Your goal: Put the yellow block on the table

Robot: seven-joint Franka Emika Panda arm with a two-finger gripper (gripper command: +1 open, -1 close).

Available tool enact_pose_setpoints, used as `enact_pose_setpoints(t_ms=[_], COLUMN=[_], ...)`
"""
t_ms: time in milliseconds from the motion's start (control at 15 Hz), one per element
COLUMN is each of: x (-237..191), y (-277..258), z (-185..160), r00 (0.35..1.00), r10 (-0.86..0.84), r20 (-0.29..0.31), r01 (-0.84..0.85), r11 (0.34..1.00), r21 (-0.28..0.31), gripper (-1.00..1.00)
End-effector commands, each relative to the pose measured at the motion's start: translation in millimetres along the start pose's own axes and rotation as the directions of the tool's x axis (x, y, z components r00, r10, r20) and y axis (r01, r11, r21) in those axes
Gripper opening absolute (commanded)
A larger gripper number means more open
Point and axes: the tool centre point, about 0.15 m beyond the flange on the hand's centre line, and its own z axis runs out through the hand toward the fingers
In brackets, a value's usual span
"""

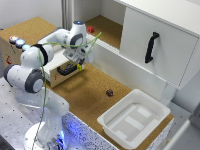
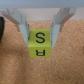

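Pinching the yellow block (image 2: pixel 38 42) between both fingers (image 2: pixel 22 25) of the pincer (image 2: pixel 39 36), closed on its sides, in the wrist view; showing a black "S" on one face and an "R" on another; hanging above the cork counter (image 1: pixel 85 92), not touching it; appearing only as a yellow speck (image 1: pixel 79 66) in the exterior view; blurring a dark maroon block (image 1: pixel 109 92) beside the white tray (image 1: pixel 134 119).

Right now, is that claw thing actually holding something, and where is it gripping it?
Yes. The gripper holds the yellow block, its two fingers pinching the cube's opposite side faces near its top.
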Motion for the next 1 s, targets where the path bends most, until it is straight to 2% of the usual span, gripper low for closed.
enact_pose_setpoints(t_ms=[0, 133, 333, 533, 667, 733, 933], x=[27.8, 34.0, 43.6, 56.2, 66.7, 71.6, 85.1], y=[27.2, 30.6, 44.8, 47.4, 50.0, 51.3, 57.0], z=[57.0, 71.0, 99.8, 123.8, 135.9, 140.1, 150.0], r00=[0.999, 0.999, 0.997, 0.996, 0.996, 0.996, 0.996], r10=[-0.051, -0.031, 0.05, 0.05, 0.053, 0.05, 0.054], r20=[-0.015, -0.042, -0.063, -0.07, -0.068, -0.074, -0.071], r01=[0.051, 0.028, -0.053, -0.052, -0.053, -0.051, -0.055], r11=[0.999, 0.998, 0.998, 0.998, 0.999, 0.999, 0.998], r21=[-0.013, -0.056, -0.043, -0.029, 0.002, -0.013, -0.009], gripper=[-1.0, -1.0, -1.0, -1.0, -1.0, -1.0, -1.0])
